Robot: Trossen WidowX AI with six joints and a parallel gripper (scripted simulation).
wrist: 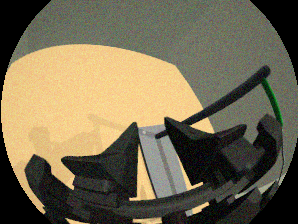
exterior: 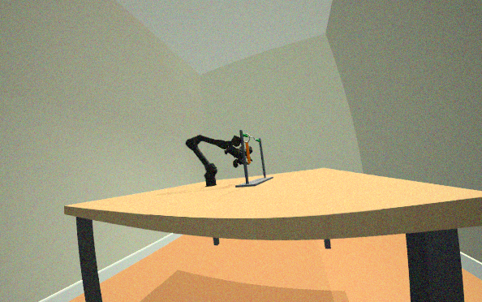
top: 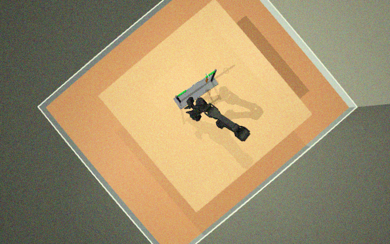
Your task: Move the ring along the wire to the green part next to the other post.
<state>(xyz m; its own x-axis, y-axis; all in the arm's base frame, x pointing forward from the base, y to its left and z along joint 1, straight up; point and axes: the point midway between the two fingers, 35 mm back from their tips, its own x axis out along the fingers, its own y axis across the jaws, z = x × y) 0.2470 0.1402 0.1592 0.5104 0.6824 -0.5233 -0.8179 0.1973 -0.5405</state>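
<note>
The ring (exterior: 247,139) hangs around the wire at the green part (top: 212,74) beside one post (top: 213,76) (exterior: 244,162). Its orange handle (top: 207,79) (exterior: 248,153) hangs straight down. The other post (top: 178,98) (exterior: 262,159) (wrist: 227,100) has its own green part (top: 181,93) (exterior: 258,140) (wrist: 272,97). My gripper (top: 186,109) (wrist: 150,123) is partly open, with nothing between its fingertips. It is tilted down beside the stand, near the end of the ringless post. In the exterior view it is partly hidden behind the near post and handle. The ring is not in the wrist view.
The grey base (top: 200,91) (exterior: 256,182) (wrist: 162,167) joins both posts on the wooden table (top: 157,131) (exterior: 345,203) (wrist: 60,90). The arm (top: 226,121) (exterior: 197,152) reaches over from its foot and ends close to the base's long side.
</note>
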